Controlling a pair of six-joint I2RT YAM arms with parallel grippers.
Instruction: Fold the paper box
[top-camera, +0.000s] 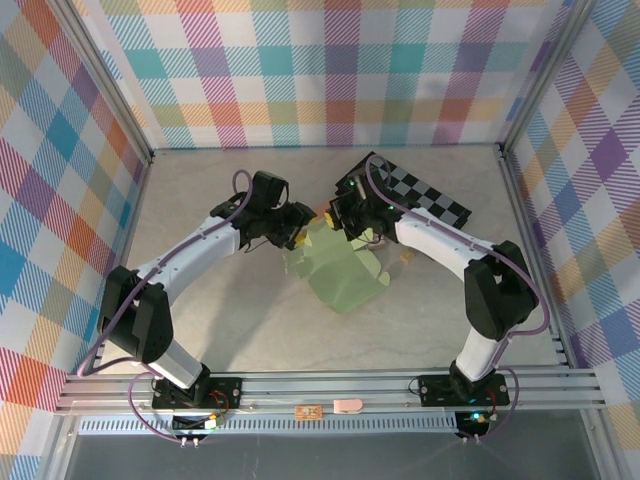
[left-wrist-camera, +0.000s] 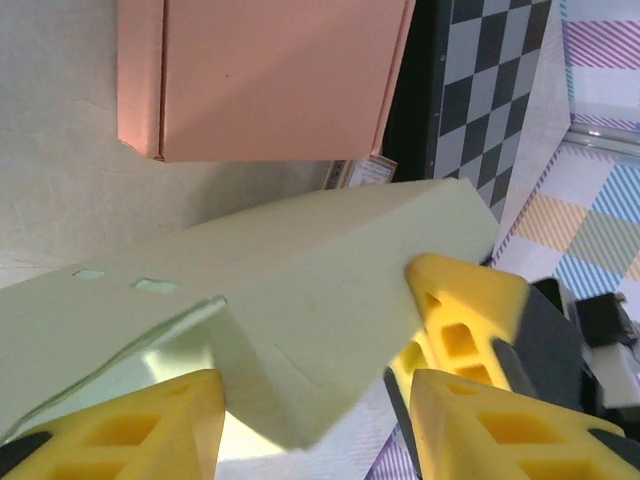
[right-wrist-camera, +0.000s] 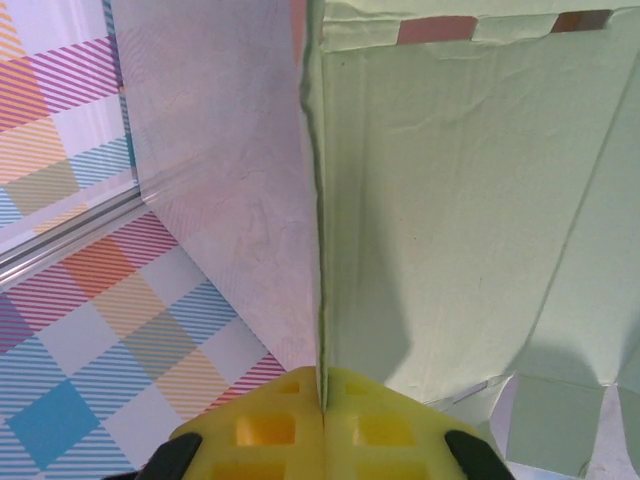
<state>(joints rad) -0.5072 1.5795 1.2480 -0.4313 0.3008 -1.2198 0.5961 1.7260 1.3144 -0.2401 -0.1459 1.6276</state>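
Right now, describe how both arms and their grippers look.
The left arm and right arm each have white links, black joints and a purple cable running along them. The left gripper and right gripper have yellow fingers with rectangular cut-outs.

We note paper box (top-camera: 340, 270): thin pale-green card, matt, smooth, faint creases. Pink box (left-wrist-camera: 270, 75) beside paper box: matt cardboard too. We see fingers (right-wrist-camera: 270, 430) of right gripper (right-wrist-camera: 322, 390): yellow moulded plastic, matt, lattice cut-outs. Table (top-camera: 250, 330) under paper box: smooth, stone-look, low sheen. Rail (top-camera: 330, 385) nearer than paper box: brushed metal. Walls (top-camera: 330, 70) behind paper box: plaid print, matt.
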